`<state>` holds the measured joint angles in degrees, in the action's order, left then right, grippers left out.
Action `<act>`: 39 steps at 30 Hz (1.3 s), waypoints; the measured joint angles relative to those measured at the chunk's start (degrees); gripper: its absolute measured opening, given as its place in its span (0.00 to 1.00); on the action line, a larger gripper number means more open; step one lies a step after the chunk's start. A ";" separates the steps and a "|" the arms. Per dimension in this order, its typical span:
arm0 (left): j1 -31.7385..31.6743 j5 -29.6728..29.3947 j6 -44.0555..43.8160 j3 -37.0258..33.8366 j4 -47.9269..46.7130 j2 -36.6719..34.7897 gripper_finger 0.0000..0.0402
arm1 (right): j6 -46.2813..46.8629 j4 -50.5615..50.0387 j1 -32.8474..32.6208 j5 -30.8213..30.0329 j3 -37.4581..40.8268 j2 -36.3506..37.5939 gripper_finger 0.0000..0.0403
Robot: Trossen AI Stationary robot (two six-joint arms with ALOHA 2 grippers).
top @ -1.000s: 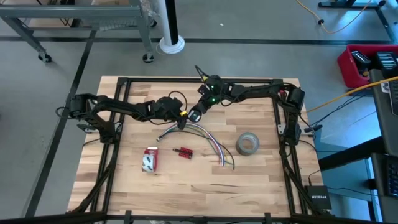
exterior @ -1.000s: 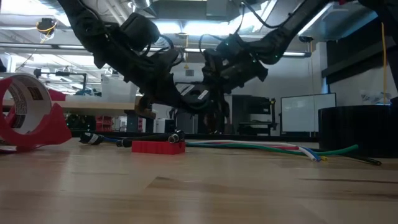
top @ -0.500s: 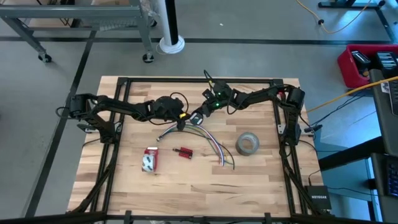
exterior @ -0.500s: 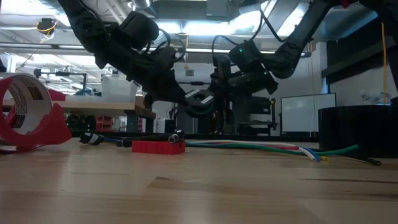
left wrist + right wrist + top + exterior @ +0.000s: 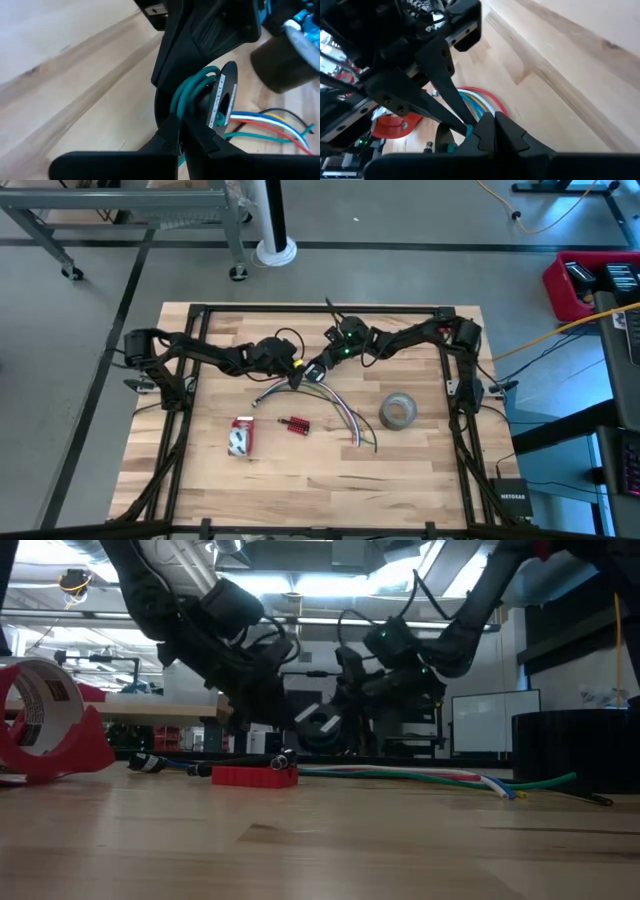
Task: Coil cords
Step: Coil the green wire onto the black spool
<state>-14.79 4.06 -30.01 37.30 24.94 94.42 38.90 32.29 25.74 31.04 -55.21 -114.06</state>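
Left claw and right claw, meeting above mid-table, fingers of each pinched together on the green cord. The cord is wound on a small black spool between both claws, other coloured cords trailing across the wood toward the grey tape roll.

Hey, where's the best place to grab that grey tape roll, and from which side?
The grey tape roll lies flat, hole facing up. Come straight down: one finger in the hole, one outside, pinching the ring wall. Probably best on the side away from the cords, whose loose ends lie close by.
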 joint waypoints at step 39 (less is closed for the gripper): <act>-4.44 7.36 3.26 -9.81 28.64 10.23 0.00 | -1.89 3.40 0.17 -4.34 -0.05 -3.44 0.00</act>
<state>-19.22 11.43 -26.75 27.49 53.58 104.66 37.01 35.69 25.91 26.70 -55.27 -117.49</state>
